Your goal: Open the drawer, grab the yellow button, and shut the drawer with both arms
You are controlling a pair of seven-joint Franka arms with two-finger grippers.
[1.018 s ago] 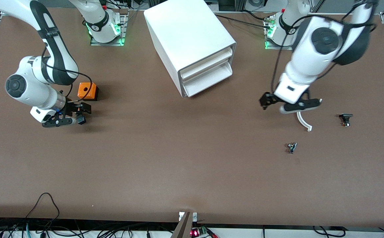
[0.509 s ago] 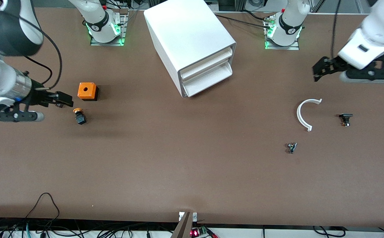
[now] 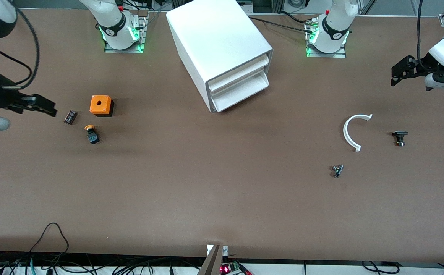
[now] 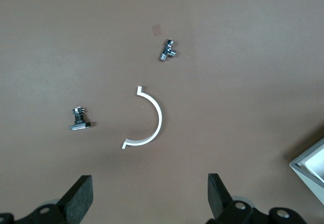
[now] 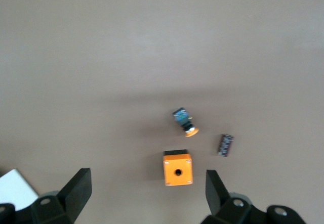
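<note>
The white cabinet [image 3: 214,42] stands between the arm bases with its two drawers pushed in; the uppermost drawer [image 3: 241,64] is shut. The button [image 3: 91,134], with an orange cap on a black and blue body, lies on its side on the table, nearer the front camera than the orange cube [image 3: 101,105]. It also shows in the right wrist view [image 5: 185,122]. My right gripper [image 3: 46,107] is open and empty, up over the table at the right arm's end [image 5: 147,188]. My left gripper [image 3: 399,72] is open and empty, up over the left arm's end [image 4: 150,191].
A small black part [image 3: 70,117] lies beside the cube. A white curved piece [image 3: 350,131] and two small metal parts [image 3: 399,137] [image 3: 337,170] lie at the left arm's end. Cables hang along the table's front edge.
Both arms have lifted and swung outward toward their table ends. The right gripper has left the button on the table, the left gripper has drawn away from the white curved piece.
</note>
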